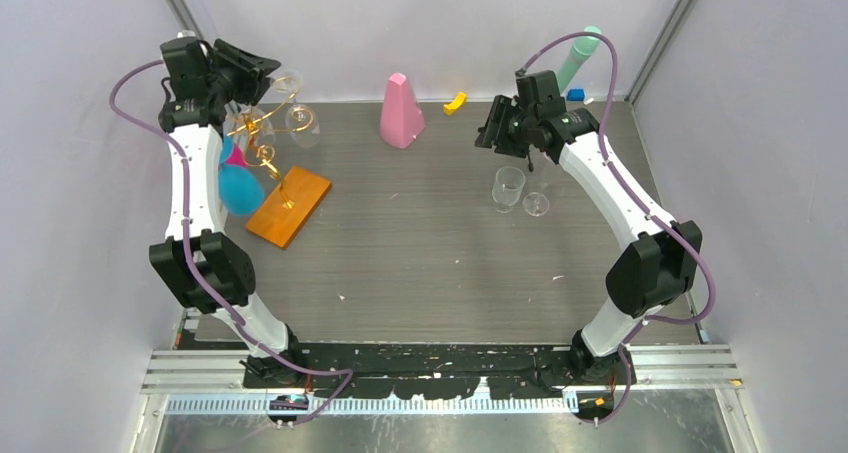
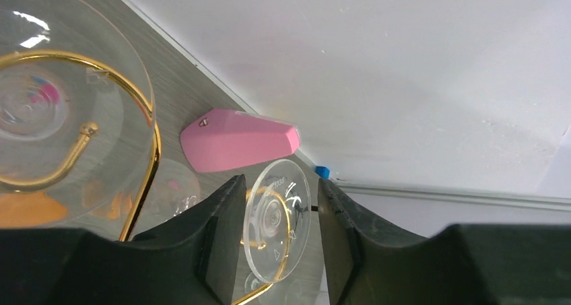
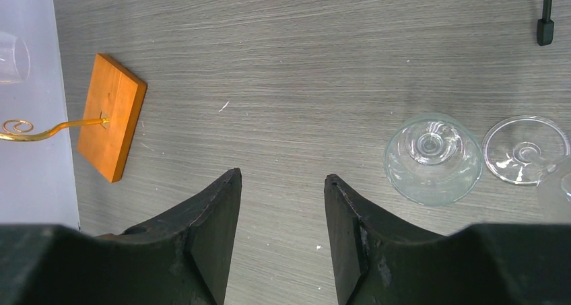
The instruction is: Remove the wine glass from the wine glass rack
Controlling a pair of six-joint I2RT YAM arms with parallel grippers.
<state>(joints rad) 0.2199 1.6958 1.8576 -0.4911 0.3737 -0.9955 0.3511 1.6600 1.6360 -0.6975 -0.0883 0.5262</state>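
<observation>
The wine glass rack is a gold wire stand (image 1: 262, 133) on an orange-brown wooden base (image 1: 288, 206) at the far left. Clear wine glasses hang upside down from it; one bowl (image 1: 302, 122) shows beside the wire. My left gripper (image 1: 262, 73) is at the top of the rack. In the left wrist view it (image 2: 281, 181) is open, with its jaws on either side of the round foot of a hanging wine glass (image 2: 277, 221), a gap showing on the right. My right gripper (image 1: 497, 138) (image 3: 283, 176) is open and empty above the table.
Two clear glasses (image 1: 508, 188) (image 1: 536, 205) stand on the table below the right gripper. A pink cone (image 1: 402, 111), a yellow piece (image 1: 455, 102), a blue block (image 1: 575, 95) and a mint-green tube (image 1: 578, 58) stand along the back wall. A blue and pink object (image 1: 238, 185) lies under the left arm.
</observation>
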